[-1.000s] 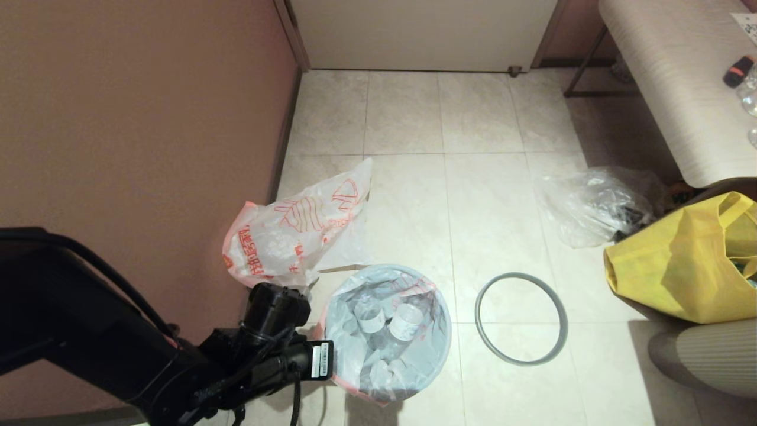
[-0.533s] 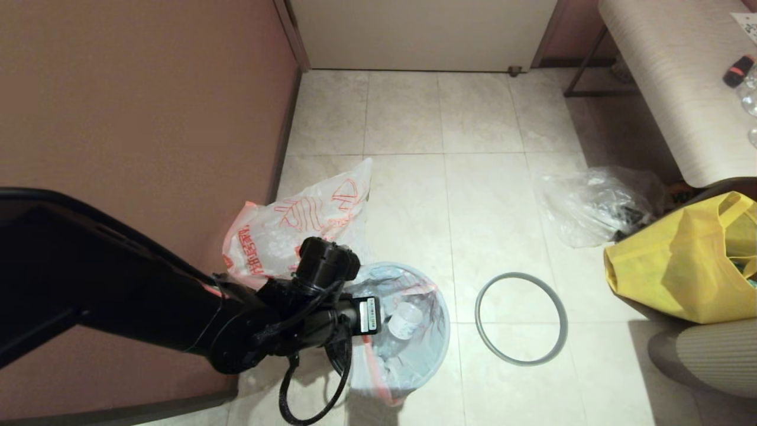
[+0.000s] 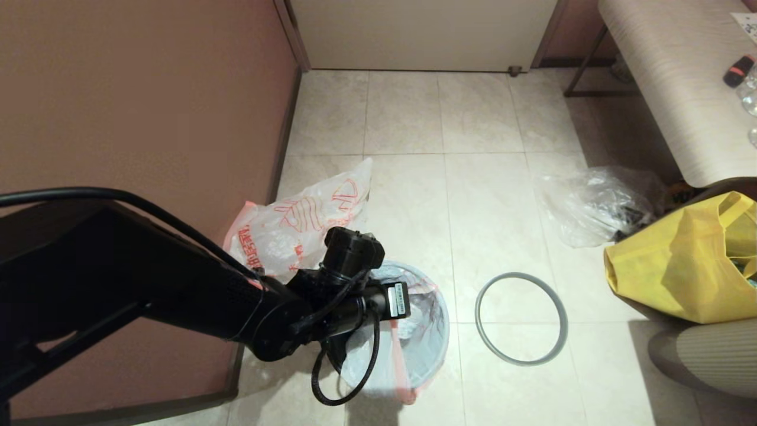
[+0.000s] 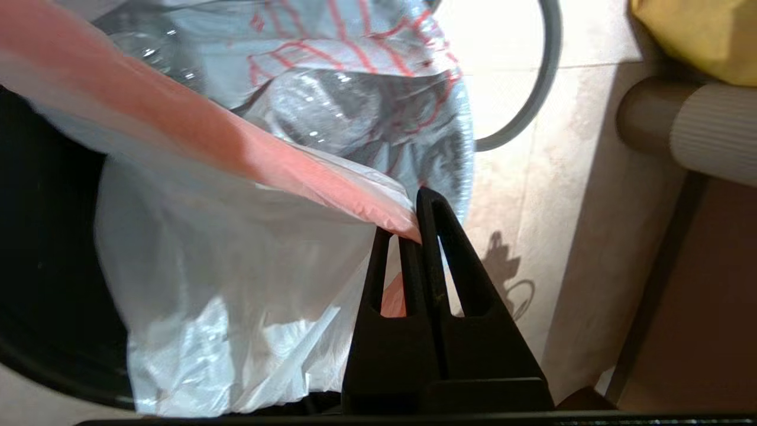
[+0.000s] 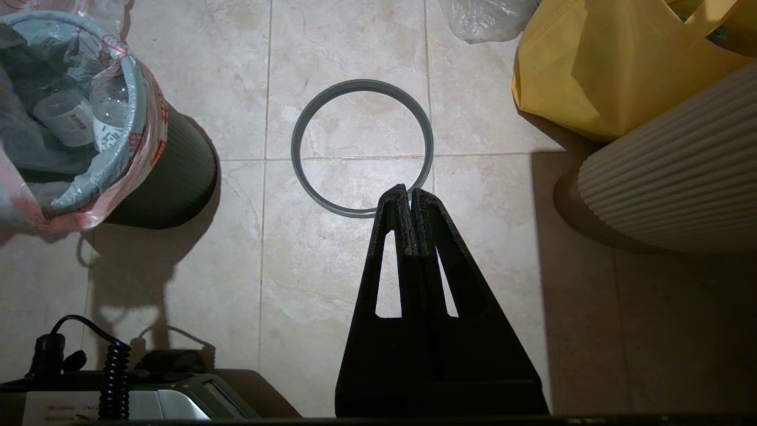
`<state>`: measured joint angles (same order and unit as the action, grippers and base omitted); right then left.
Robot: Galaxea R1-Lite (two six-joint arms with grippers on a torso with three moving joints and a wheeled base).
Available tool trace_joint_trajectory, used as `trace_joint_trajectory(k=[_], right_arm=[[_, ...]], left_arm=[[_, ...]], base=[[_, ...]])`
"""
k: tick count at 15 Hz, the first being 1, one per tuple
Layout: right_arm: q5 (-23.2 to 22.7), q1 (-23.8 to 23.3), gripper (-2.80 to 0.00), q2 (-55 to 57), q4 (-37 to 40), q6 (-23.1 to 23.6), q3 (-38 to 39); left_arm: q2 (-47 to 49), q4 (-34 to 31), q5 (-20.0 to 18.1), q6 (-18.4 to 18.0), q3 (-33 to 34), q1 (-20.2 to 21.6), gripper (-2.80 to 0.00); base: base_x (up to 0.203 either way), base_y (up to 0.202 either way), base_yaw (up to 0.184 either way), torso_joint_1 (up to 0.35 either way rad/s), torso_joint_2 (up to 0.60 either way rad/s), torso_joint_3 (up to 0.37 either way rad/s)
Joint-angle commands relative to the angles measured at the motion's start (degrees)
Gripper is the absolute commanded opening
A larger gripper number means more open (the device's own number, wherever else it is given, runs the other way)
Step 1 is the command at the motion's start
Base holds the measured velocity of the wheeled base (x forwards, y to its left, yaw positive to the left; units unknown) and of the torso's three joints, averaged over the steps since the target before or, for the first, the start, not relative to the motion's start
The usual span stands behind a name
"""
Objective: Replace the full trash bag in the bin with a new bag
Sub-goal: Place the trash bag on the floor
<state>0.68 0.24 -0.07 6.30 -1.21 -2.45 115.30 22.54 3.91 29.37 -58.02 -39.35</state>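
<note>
The full trash bag (image 3: 427,322) sits in the black bin (image 5: 171,177), bottles showing through its milky plastic. My left arm reaches over the bin's near left side. In the left wrist view my left gripper (image 4: 414,222) is shut on the bag's pink-orange edge (image 4: 307,177), which stretches taut away from the fingers. The bin's grey ring rim (image 3: 520,318) lies apart on the floor to the right of the bin. The new bag (image 3: 290,231), with red-orange print, lies crumpled by the wall behind the bin. My right gripper (image 5: 409,195) is shut and empty, above the floor near the ring (image 5: 362,148).
A clear plastic bag (image 3: 591,204) and a yellow tote (image 3: 680,260) lie at the right, below a pale bench (image 3: 668,89). A ribbed beige object (image 3: 704,355) stands at the near right. The brown wall (image 3: 148,118) runs along the left.
My left arm has swung up and to the right, from beside the bin to over its opening. The bag's near edge has come with it and now covers part of the opening.
</note>
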Motion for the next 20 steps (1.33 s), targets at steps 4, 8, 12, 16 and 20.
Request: trace_joint_trajectory(k=[4, 8, 12, 16, 20], right_arm=[[0.0, 0.0, -2.80, 0.1, 0.0, 0.0, 0.0], [0.0, 0.0, -2.80, 0.1, 0.0, 0.0, 0.0], [0.0, 0.0, -2.80, 0.1, 0.0, 0.0, 0.0], [0.0, 0.0, -2.80, 0.1, 0.0, 0.0, 0.0], [0.0, 0.0, -2.80, 0.1, 0.0, 0.0, 0.0]], left_arm=[[-4.9, -0.4, -3.0, 0.2, -1.3, -0.7, -2.80], [-13.6, -6.4, -3.2, 1.8, -3.6, -4.3, -2.80], [-18.5, -7.2, -2.9, 2.4, -9.9, -7.1, -2.80], [-19.7, -8.7, -1.2, 1.9, -20.2, -9.7, -2.80], [-19.1, -19.0, -0.2, 1.5, -37.5, -10.8, -2.80]], base=[[0.000, 0.000, 0.000, 0.000, 0.00, 0.000], [0.000, 0.000, 0.000, 0.000, 0.00, 0.000], [0.000, 0.000, 0.000, 0.000, 0.00, 0.000], [0.000, 0.000, 0.000, 0.000, 0.00, 0.000], [0.000, 0.000, 0.000, 0.000, 0.00, 0.000]])
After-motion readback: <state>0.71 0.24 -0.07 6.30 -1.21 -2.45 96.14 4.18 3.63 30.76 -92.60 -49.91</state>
